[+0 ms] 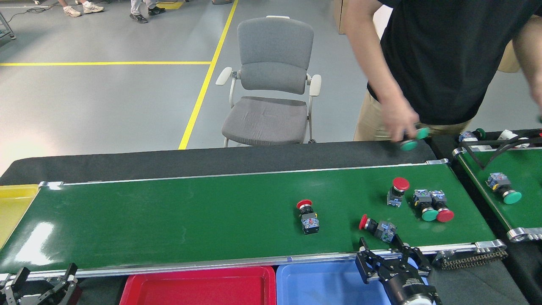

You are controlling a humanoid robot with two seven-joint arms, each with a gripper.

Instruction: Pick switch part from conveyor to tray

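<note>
Lying on its side near the conveyor's (169, 216) front rail, toward the right end, a red-capped switch (377, 228) points its cap left. Just in front of it the right claw (391, 258) hovers over the rail with its fingers spread, empty, not touching the part. Another red switch (308, 216) lies farther left, mid-belt. Toward the right end a red-capped one (397, 191) stands tilted, and beside it a green switch (424, 205) and a red one (440, 206) lie touching side by side. Below the front rail sit a blue tray (322, 284) and a red tray (199, 286); a yellow tray (12, 207) shows at the left end. The left claw (40, 284) rests at the lower left corner, fingers apart and empty. Behind the belt a person's hand (400, 123), blurred, holds green-capped parts. A second belt (521, 169) on the right carries a green switch (503, 188).
</note>
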